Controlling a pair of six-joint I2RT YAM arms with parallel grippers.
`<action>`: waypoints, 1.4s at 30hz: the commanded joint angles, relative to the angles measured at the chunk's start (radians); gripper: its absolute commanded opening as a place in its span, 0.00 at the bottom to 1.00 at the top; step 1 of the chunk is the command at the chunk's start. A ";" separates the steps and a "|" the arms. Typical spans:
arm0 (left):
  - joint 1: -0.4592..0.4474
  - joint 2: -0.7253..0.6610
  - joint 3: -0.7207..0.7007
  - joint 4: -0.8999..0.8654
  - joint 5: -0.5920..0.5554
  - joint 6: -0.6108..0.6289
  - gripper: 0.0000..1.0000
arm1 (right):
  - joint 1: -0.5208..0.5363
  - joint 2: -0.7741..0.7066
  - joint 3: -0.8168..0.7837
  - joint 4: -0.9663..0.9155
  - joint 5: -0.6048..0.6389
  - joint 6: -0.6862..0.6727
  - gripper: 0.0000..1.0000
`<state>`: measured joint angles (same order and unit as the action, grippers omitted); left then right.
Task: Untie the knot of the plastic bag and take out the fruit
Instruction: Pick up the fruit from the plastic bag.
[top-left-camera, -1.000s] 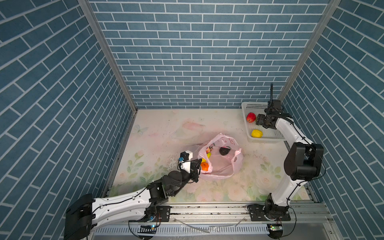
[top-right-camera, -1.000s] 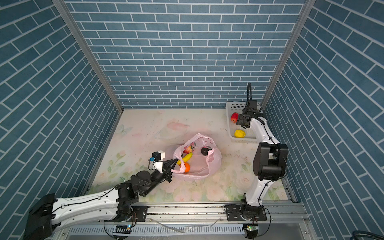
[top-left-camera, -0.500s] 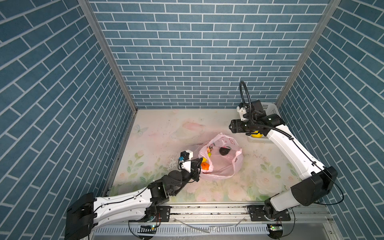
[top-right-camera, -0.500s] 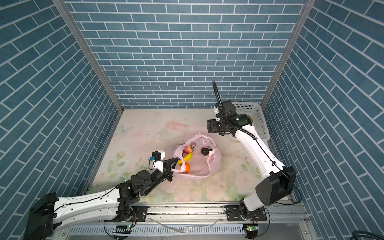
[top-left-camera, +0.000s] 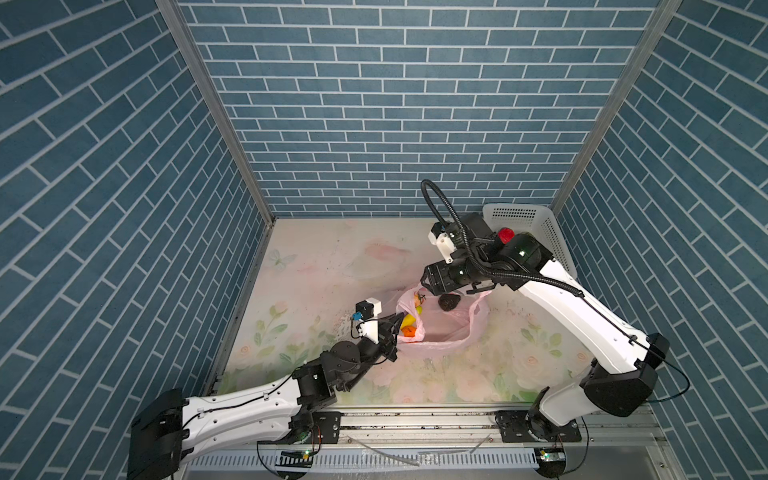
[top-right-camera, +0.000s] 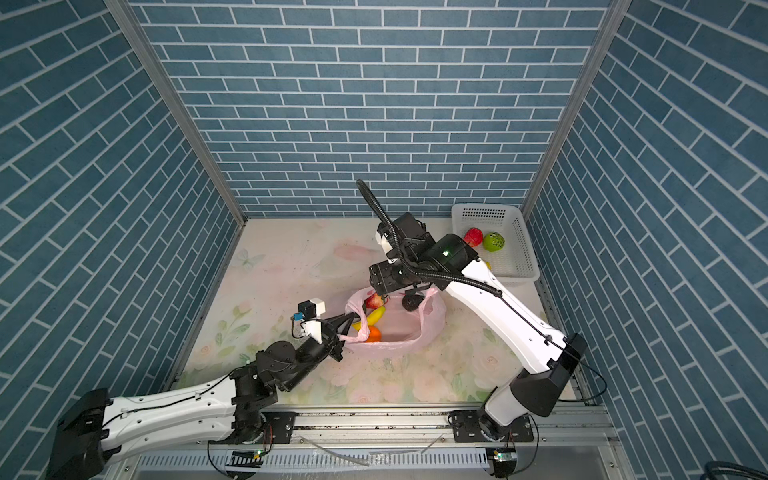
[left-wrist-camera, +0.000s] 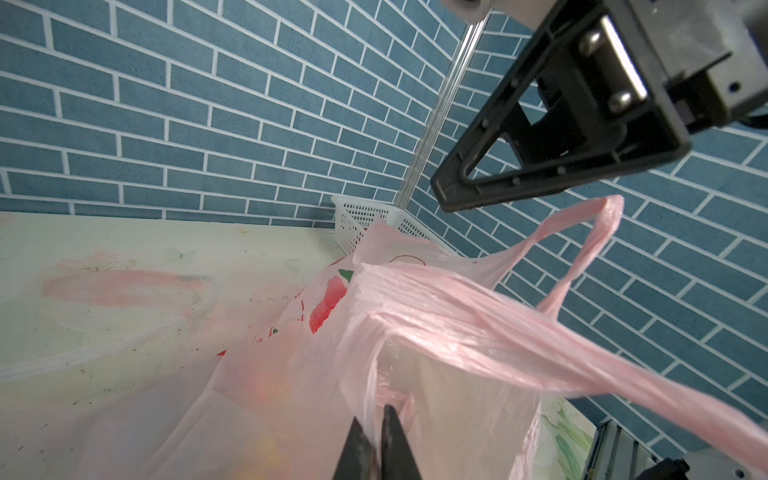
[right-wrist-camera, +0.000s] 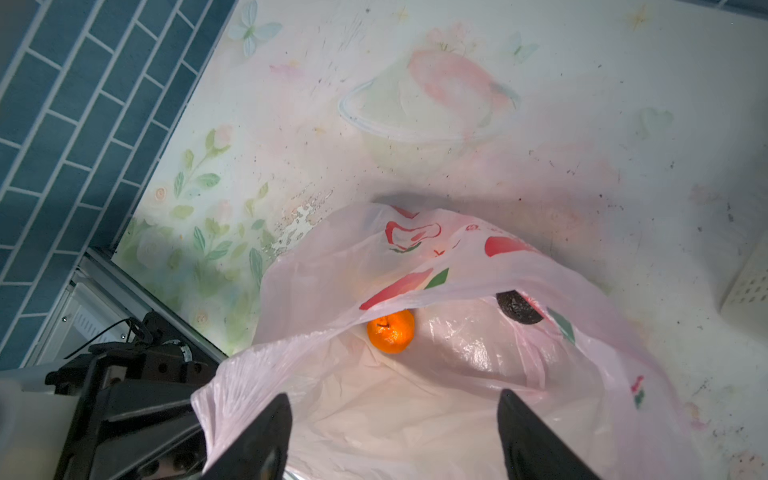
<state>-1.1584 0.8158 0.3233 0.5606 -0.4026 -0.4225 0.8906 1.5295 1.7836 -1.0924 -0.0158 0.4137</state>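
**Four fruits (top-right-camera: 375, 316) in an open plastic bag (top-right-camera: 434, 322)**

In both top views the plastic bag sits at the lower centre of the frame on the flowered mat (top-left-camera: 332, 257), with its mouth gaping upward. In a top view a red apple (top-right-camera: 374, 300), a yellow banana, an orange (top-right-camera: 372, 333) and a dark brown fruit (top-right-camera: 411, 302) lie inside.

The left claw (top-right-camera: 351, 320) comes in from the lower left and is pinched tight on the bag's near rim. The left wrist view shows its fingertips (left-wrist-camera: 395, 444) closed with pink film between them.

The right claw (right-wrist-camera: 394, 397) hangs over the bag's mouth from the upper right, jaws spread wide and gripping nothing.

One handle loop (left-wrist-camera: 604, 208) stands free. A white basket (top-right-camera: 525, 249) at the upper right holds a red fruit (top-right-camera: 473, 237) and a green fruit (top-right-camera: 493, 242).
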 joint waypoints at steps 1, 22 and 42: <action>0.011 -0.017 0.022 0.015 -0.007 -0.014 0.10 | 0.039 -0.016 -0.060 -0.043 0.072 0.076 0.76; 0.013 -0.004 -0.059 0.126 -0.056 -0.081 0.09 | 0.201 -0.217 -0.845 0.414 0.338 0.109 0.73; 0.014 0.085 -0.101 0.181 0.072 -0.154 0.08 | 0.147 -0.026 -0.808 0.529 0.186 0.241 0.81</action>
<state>-1.1503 0.9035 0.2348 0.7322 -0.3561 -0.5632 1.0664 1.4948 0.9390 -0.6003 0.2188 0.5594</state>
